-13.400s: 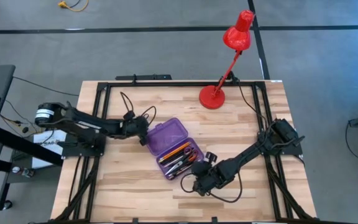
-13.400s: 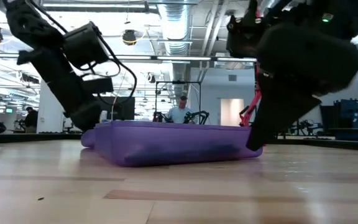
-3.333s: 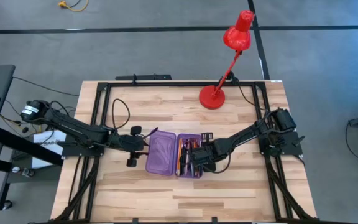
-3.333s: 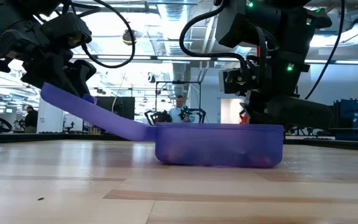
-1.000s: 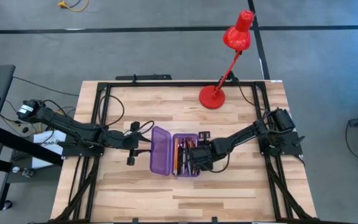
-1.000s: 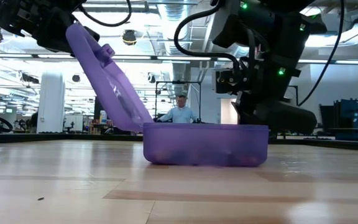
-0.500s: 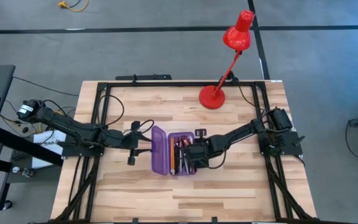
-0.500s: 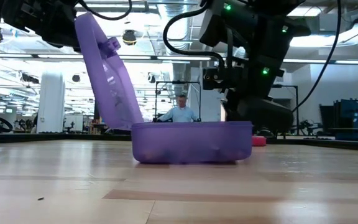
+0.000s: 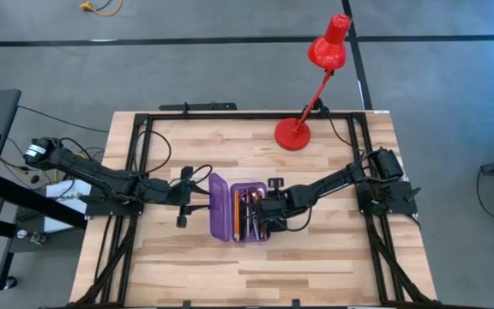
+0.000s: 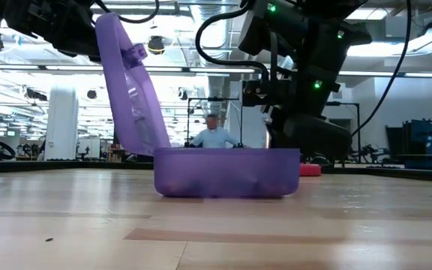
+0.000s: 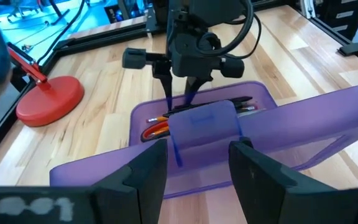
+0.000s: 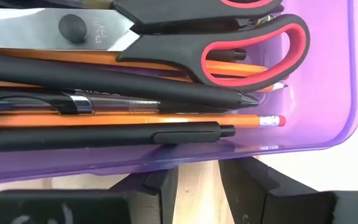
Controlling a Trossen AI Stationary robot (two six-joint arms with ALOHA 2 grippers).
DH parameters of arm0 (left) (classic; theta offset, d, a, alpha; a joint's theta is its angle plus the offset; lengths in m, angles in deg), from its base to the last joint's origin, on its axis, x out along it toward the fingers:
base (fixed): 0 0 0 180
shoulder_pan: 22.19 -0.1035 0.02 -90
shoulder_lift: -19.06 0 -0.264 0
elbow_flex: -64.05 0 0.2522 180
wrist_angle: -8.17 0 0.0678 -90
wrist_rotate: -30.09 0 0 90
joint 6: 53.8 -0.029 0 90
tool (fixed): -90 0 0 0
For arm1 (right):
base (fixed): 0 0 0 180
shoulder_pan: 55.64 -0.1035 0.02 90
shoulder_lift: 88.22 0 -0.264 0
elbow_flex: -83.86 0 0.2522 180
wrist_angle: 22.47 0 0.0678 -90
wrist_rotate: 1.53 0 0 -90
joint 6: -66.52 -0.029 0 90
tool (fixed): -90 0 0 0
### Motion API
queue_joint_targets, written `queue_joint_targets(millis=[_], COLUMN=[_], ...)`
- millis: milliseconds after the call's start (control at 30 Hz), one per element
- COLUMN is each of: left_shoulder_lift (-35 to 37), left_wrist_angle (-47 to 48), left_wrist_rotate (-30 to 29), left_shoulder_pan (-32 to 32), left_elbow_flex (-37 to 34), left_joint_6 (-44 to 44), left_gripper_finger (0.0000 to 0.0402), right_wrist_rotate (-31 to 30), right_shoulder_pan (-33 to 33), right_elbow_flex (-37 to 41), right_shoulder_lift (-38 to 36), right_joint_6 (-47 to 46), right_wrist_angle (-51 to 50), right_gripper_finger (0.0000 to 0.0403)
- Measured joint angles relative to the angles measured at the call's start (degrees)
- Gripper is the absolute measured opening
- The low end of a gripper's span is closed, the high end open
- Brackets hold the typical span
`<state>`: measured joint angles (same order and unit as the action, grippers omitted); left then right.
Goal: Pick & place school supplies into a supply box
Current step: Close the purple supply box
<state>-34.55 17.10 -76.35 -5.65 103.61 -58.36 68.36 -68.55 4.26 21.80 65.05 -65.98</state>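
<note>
Right wrist view — translucent purple supply box (image 12: 328, 124), glossy scissors (image 12: 166, 37), right end effector (image 12: 197, 180) part open beside its wall, left end effector (image 11: 197, 163) spread.

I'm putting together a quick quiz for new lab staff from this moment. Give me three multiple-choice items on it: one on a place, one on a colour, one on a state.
1. Where do the scissors lie?
A. On the bare table
B. Inside the supply box
C. Under the desk lamp

2. What colour is the supply box?
A. Green
B. Clear white
C. Purple

3. How does the box's lid stand?
A. Raised steeply, close to upright
B. Shut flat on the box
C. Detached, lying on the table

Answers:
1 B: the right wrist view shows the scissors lying in the box with pens and pencils.
2 C: every view shows translucent purple plastic.
3 A: the low view shows the lid rising steeply from the box's edge, with the left pincer at it.
</note>
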Motion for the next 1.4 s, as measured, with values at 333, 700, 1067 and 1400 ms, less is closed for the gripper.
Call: queue_joint_targets(millis=[333,700,1067,1400], left_shoulder_lift=[0.0,0.0,-5.3,-13.3], left_wrist_angle=[-2.4,-2.8,-8.1,-16.8], left_wrist_rotate=[-0.6,-0.8,-0.4,3.9], left_shoulder_pan=[0.0,0.0,-0.4,-3.5], left_elbow_flex=[0.0,0.0,0.0,-0.1], left_joint_6=[-1.1,-1.3,-2.7,-2.6], left_gripper_finger=[0.0162,0.0162,0.0162,0.0162], right_wrist_rotate=[0.8,0.8,0.8,0.7], right_shoulder_pan=[-0.1,-0.1,-0.1,-0.1], right_elbow_flex=[0.0,-0.1,-0.1,-0.1], right_shoulder_lift=[-0.1,-0.2,-0.2,-0.2], right_joint_6=[0.0,-0.5,-0.2,-0.1], right_wrist_angle=[1.1,2.0,4.2,4.2], right_gripper_finger=[0.0107,0.0107,0.0107,0.0107])
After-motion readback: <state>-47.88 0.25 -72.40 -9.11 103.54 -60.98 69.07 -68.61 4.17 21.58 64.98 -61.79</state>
